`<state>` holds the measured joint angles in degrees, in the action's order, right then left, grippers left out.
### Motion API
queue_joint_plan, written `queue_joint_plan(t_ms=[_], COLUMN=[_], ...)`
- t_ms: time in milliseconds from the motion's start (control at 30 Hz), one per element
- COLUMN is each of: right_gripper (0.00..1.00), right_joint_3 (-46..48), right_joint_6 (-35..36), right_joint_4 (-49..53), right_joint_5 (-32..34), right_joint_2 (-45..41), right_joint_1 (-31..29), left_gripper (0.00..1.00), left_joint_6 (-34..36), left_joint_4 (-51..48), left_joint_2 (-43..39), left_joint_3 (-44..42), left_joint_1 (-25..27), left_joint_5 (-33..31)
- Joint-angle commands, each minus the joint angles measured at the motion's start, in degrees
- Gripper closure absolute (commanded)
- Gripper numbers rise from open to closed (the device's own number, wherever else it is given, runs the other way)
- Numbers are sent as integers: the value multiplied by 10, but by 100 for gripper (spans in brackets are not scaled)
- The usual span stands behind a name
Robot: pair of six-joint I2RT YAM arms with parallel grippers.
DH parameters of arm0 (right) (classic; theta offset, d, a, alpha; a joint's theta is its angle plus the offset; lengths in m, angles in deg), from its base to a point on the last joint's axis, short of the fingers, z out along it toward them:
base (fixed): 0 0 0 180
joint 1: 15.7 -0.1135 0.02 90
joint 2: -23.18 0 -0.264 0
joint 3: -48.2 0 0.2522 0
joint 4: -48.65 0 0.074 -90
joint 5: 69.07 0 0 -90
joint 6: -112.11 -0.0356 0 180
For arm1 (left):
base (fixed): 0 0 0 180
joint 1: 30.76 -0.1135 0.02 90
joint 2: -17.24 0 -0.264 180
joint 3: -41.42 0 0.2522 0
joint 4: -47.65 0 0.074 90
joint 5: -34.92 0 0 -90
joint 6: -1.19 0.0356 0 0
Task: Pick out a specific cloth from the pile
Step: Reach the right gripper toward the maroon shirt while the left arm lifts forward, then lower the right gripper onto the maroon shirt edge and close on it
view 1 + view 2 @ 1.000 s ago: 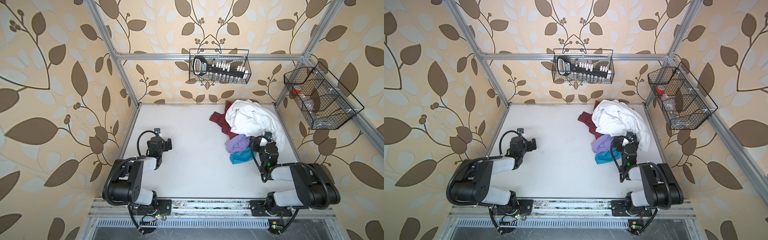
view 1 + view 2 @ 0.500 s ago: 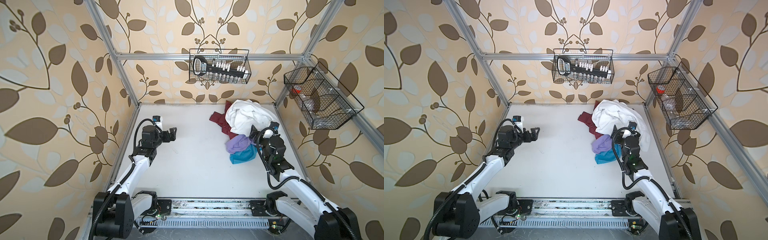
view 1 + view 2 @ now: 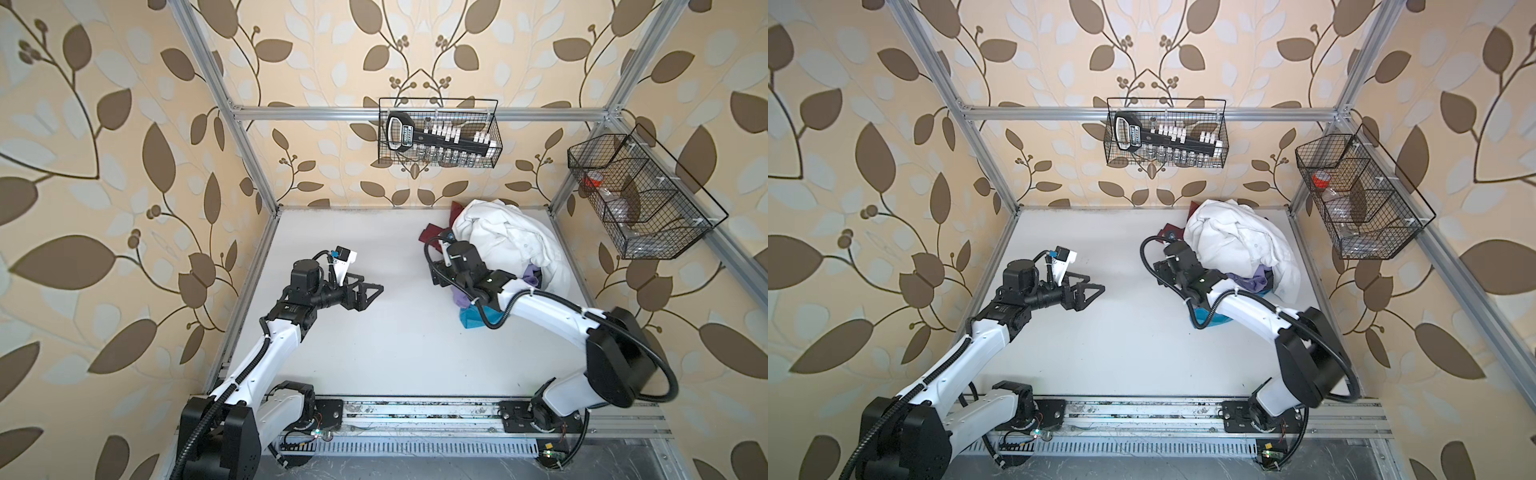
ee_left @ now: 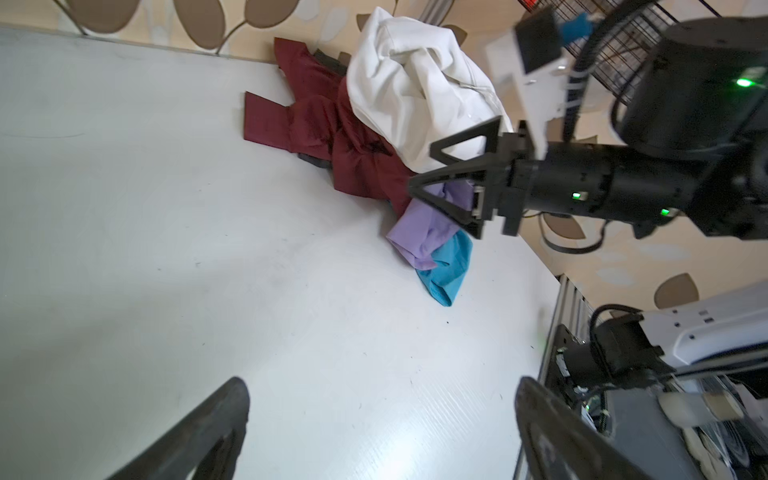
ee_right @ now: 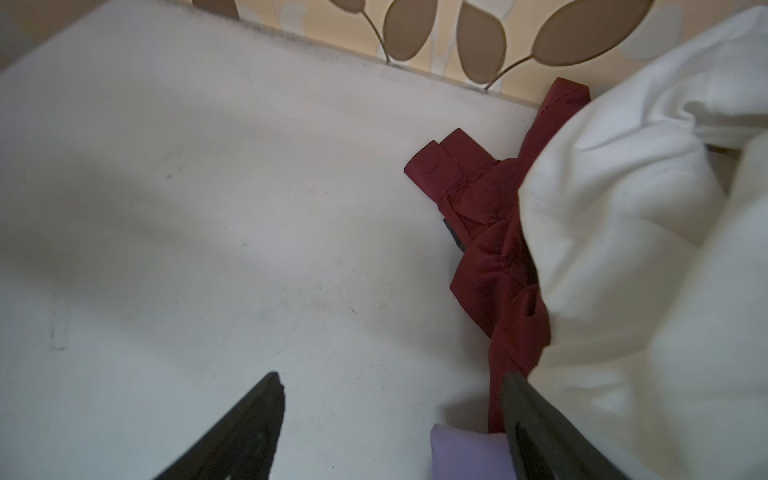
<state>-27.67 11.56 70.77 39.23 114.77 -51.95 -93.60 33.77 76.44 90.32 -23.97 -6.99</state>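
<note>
Both arms have stretched forward; the right gripper (image 4: 420, 170), wide and empty, hangs beside the maroon shirt (image 4: 332, 137), half buried under the pile (image 3: 507, 245) in the far right corner of the worktop (image 3: 353, 353); the left gripper (image 3: 371, 286) is wide too.

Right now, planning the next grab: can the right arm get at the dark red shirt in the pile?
Probably yes. The right gripper is open, close beside the bare edge of the dark red shirt; the white garment lies over the rest.
</note>
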Motion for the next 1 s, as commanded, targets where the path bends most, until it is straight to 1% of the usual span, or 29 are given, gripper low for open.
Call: queue_joint_plan(t_ms=[0, 167, 267, 400, 467, 633, 800, 967], right_gripper=[24, 33, 41, 44, 47, 47, 47, 45], right_joint_3=[-61, -144, -171, -193, -212, -246, -268, -280], right_joint_6=[2, 12, 13, 24, 29, 43, 50, 63], right_joint_4=[93, 165, 181, 186, 204, 218, 225, 225], right_joint_5=[34, 91, 78, 93, 87, 100, 81, 80], right_joint_2=[62, 156, 180, 206, 225, 263, 284, 295], right_joint_1=[-5, -4, -4, -2, 5, 24, 55, 74], left_gripper=[1, 1, 1, 1, 1, 1, 1, 1], left_joint_6=[33, 37, 41, 44, 44, 44, 44, 44], left_joint_4=[-7, -7, -8, -15, -16, -16, -16, -16], left_joint_2=[-10, -6, -6, -7, -9, -11, -10, -7], left_joint_3=[9, 10, 10, 13, 13, 13, 13, 13], left_joint_1=[2, 4, 7, 10, 11, 12, 12, 12], left_joint_5=[37, 38, 38, 36, 37, 37, 36, 36])
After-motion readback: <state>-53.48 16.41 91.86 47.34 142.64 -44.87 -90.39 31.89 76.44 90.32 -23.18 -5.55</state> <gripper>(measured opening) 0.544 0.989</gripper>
